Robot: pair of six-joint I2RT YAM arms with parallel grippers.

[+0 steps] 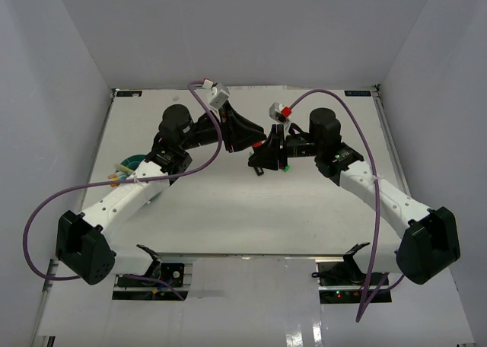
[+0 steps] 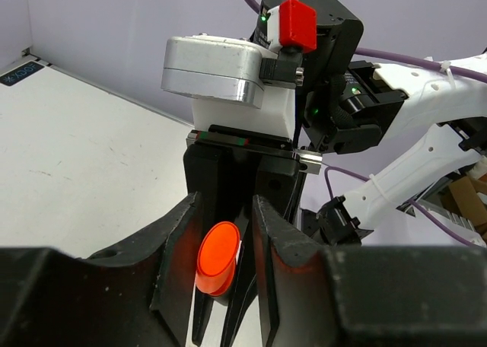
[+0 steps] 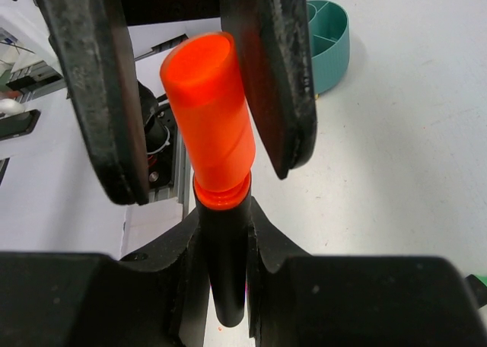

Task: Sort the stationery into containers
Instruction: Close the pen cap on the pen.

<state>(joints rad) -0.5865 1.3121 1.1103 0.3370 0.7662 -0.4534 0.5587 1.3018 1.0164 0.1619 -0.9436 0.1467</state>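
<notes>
A short black marker [image 3: 222, 248] with an orange cap [image 3: 209, 111] is held above the table, and my right gripper [image 3: 223, 218] is shut on its black barrel. My left gripper [image 2: 224, 206] faces it from the other side. Its two fingers [image 3: 274, 81] flank the orange cap [image 2: 217, 256], with a gap still showing on one side. In the top view the left gripper [image 1: 255, 140] and the right gripper [image 1: 265, 151] meet at the table's middle. The round teal container [image 1: 131, 163] with inner dividers stands at the left, also visible in the right wrist view [image 3: 331, 42].
A tiny green square [image 1: 287, 167] lies on the table just under the right wrist. A few coloured pens [image 1: 116, 178] lie beside the teal container, partly hidden by the left arm. White walls close in the table on three sides.
</notes>
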